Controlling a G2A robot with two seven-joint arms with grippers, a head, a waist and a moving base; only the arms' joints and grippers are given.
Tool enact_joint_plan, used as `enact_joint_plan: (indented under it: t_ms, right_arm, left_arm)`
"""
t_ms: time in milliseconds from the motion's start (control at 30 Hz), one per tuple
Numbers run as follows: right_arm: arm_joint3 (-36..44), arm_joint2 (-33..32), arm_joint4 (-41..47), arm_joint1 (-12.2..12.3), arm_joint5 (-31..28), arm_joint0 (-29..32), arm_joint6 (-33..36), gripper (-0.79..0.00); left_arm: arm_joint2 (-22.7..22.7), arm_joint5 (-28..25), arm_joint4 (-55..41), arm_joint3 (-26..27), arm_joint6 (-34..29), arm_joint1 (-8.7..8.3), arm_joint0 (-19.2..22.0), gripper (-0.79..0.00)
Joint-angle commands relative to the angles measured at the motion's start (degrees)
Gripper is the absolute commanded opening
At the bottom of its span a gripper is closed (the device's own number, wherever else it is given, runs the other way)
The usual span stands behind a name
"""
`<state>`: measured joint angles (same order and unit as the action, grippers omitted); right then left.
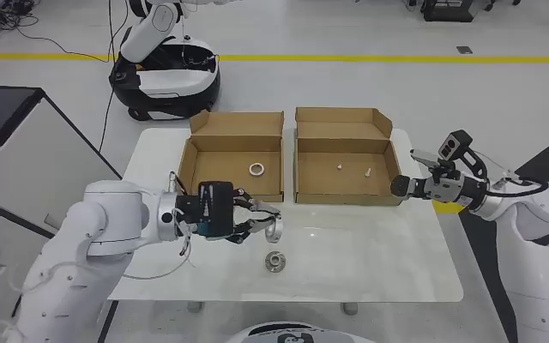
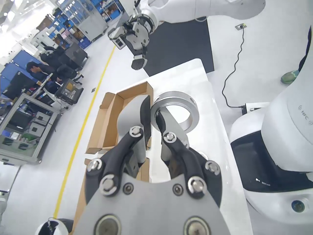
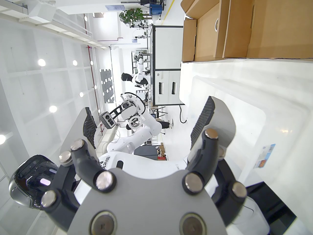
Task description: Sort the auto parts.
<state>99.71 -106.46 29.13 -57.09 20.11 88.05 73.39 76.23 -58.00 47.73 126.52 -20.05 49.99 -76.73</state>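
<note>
Left hand (image 2: 152, 113) is clamped on the rim of a metal ring (image 2: 174, 112), one finger through the hole and one outside. It's holding it over the table (image 1: 360, 249), just in front of the left cardboard box (image 1: 187, 163), which has a white ring (image 1: 256, 169) inside. A flanged metal part (image 1: 274, 261) sits on the table close by. Right hand (image 3: 149, 121) is spread wide with nothing in it, at the near outer corner of the right box (image 1: 343, 120).

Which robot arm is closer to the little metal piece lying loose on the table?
Left. The left end effector, gripping a metal ring, is just beside the metal piece; the right end effector is far off, by a cardboard box.
</note>
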Motion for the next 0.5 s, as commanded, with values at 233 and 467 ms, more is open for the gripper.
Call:
enact_joint_plan:
  t_ms: [233, 467]
  right_arm:
    - [0.00, 0.00, 0.00, 0.00, 0.00, 0.00, 0.00, 0.000]
    - [0.00, 0.00, 0.00, 0.00, 0.00, 0.00, 0.00, 0.000]
  left_arm:
    - [-3.55, 0.00, 3.51, -3.16, 18.99, -4.08, 4.73, -0.785]
    - [-7.90, 0.00, 10.24, -5.69, 37.57, -7.79, 8.92, -0.785]
